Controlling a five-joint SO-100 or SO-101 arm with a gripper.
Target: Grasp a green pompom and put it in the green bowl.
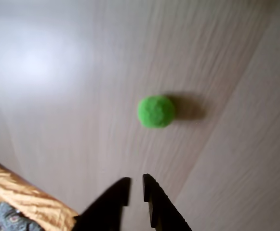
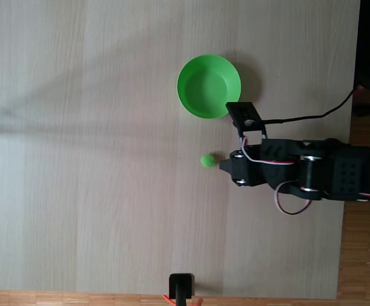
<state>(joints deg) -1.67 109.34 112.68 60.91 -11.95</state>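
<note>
In the wrist view the gripper (image 1: 136, 185) is nearest, its black fingers almost pressed together with a thin slit between, holding nothing. The green pompom (image 1: 155, 111) lies on the table (image 1: 58, 96) just beyond the fingertips. In the fixed view the green pompom (image 2: 207, 160) sits apart from the green bowl (image 2: 208, 86), below it.

Arm stretched leftward in fixed view; gripper (image 1: 136, 185) jaws nearly closed, empty

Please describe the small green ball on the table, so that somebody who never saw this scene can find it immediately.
In the fixed view, find the pale wooden table and the round, smooth, bright green plastic bowl on it. Just below that bowl, beside the tip of the black robot gripper, lies the small fuzzy green pompom. It is much smaller than the bowl and fuzzy, not glossy.
</note>
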